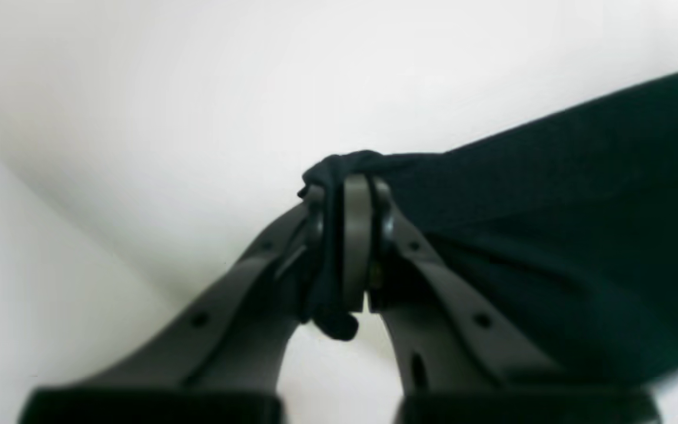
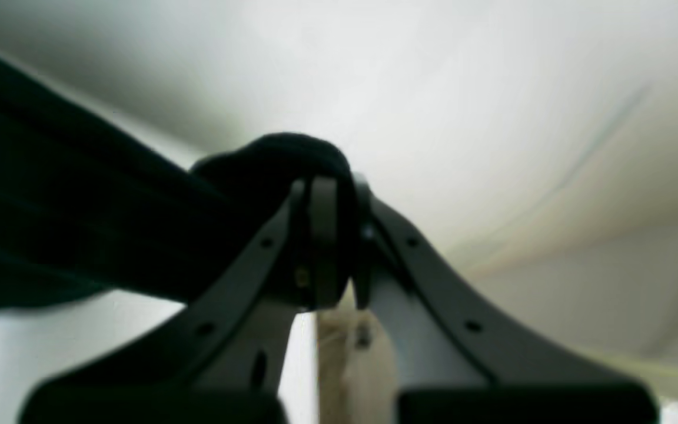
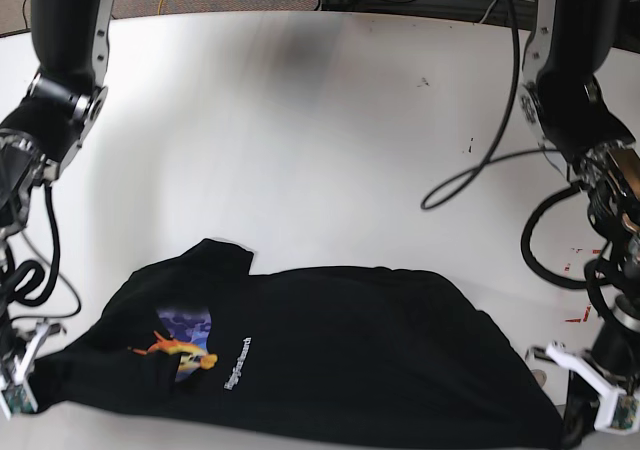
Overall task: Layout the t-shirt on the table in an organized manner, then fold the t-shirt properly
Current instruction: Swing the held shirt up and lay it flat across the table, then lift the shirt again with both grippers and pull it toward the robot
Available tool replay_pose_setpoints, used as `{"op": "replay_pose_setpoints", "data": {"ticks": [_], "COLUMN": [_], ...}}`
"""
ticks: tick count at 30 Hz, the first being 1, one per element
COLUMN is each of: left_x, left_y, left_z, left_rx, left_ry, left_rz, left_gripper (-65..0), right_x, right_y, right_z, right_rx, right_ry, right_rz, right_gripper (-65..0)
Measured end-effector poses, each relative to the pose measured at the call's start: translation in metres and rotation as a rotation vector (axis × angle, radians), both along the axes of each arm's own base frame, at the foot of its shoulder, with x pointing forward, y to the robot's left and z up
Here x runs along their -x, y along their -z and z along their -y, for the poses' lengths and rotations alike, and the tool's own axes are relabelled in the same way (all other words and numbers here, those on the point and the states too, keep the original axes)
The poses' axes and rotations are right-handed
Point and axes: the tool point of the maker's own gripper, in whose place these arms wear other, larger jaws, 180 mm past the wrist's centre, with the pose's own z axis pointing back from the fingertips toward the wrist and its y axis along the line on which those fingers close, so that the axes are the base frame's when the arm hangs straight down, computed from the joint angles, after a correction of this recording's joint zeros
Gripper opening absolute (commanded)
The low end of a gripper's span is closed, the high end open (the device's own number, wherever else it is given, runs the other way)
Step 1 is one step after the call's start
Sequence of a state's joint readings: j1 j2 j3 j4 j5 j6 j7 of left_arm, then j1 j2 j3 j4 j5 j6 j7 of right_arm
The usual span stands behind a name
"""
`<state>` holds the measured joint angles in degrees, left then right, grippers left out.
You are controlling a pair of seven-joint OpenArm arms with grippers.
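Left gripper (image 1: pixel 355 247) pressed together on a bunched fold of the black t-shirt (image 1: pixel 580 235), cloth fanning away to one side of the closed jaws. Right gripper (image 2: pixel 330 241) likewise pinching a dark wad of the same t-shirt (image 2: pixel 68 224), fabric stretching off to the opposite side. Between the two grippers, seen from the base view: t-shirt (image 3: pixel 330 355) held stretched in the air above the white table (image 3: pixel 320 140), printed graphic (image 3: pixel 180 345) face up, nearer the right gripper (image 3: pixel 22 385). Left gripper (image 3: pixel 590 395) at the opposite corner of the cloth.
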<state>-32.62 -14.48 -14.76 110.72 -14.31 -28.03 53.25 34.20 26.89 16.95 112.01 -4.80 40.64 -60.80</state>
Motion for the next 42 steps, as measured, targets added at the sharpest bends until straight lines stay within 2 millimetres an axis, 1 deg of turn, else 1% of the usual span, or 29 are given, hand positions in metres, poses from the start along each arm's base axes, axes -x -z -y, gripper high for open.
{"op": "replay_pose_setpoints", "data": {"ticks": [1, 4, 5, 6, 7, 9, 12, 13, 15, 20, 22, 26, 30, 33, 38, 42], "left_x": [0.004, 0.018, 0.023, 0.026, 0.033, 0.047, 0.07, 0.076, 0.09, 0.123, 0.141, 0.17, 0.19, 0.203, 0.231, 0.257], "left_y": [0.011, 0.048, 0.063, 0.07, 0.083, 0.106, 0.144, 0.153, 0.174, 0.216, 0.234, 0.256, 0.268, 0.278, 0.292, 0.305], "left_z": [-0.001, -0.001, -0.003, -0.001, -0.002, -0.005, -0.014, -0.018, -0.023, -0.023, -0.025, -0.029, -0.032, -0.035, -0.043, -0.048], "left_rx": [0.008, 0.05, 0.054, 0.078, 0.094, 0.128, 0.177, 0.191, 0.196, 0.204, 0.205, 0.24, 0.26, 0.257, 0.264, 0.255], "left_ry": [-0.001, 0.017, 0.014, 0.029, 0.037, 0.04, 0.024, 0.011, -0.008, -0.01, -0.014, -0.025, -0.043, -0.055, -0.088, -0.115], "left_rz": [-0.021, -0.096, -0.132, -0.143, -0.173, -0.225, -0.317, -0.34, -0.404, -0.527, -0.595, -0.672, -0.721, -0.763, -0.825, -0.896], "left_gripper": [-64.9, -64.9, -64.9, -64.9, -64.9, -64.9, -64.9, -64.9, -64.9, -65.0, -65.0, -65.0, -65.0, -65.0, -65.0, -65.0], "right_x": [0.006, 0.022, 0.027, 0.034, 0.041, 0.056, 0.08, 0.088, 0.102, 0.125, 0.14, 0.171, 0.187, 0.203, 0.232, 0.247], "right_y": [0.01, 0.053, 0.072, 0.081, 0.098, 0.124, 0.159, 0.167, 0.185, 0.219, 0.233, 0.262, 0.28, 0.294, 0.316, 0.326], "right_z": [0.0, -0.006, -0.006, -0.001, 0.002, 0.008, 0.015, 0.019, 0.021, 0.011, 0.01, 0.011, -0.003, -0.013, -0.026, -0.033], "right_rx": [-0.009, -0.068, -0.076, -0.102, -0.121, -0.164, -0.225, -0.241, -0.262, -0.335, -0.359, -0.392, -0.432, -0.46, -0.493, -0.512], "right_ry": [0.01, -0.007, -0.005, 0.018, 0.04, 0.082, 0.125, 0.152, 0.184, 0.185, 0.207, 0.27, 0.252, 0.25, 0.262, 0.275], "right_rz": [-0.006, -0.068, -0.112, -0.121, -0.162, -0.209, -0.277, -0.29, -0.335, -0.383, -0.414, -0.488, -0.518, -0.553, -0.621, -0.659], "right_gripper": [-64.7, -64.7, -64.7, -64.7, -64.7, -64.7, -64.8, -64.8, -64.8, -64.8, -64.8, -64.8, -64.8, -64.8, -64.8, -64.8]}}
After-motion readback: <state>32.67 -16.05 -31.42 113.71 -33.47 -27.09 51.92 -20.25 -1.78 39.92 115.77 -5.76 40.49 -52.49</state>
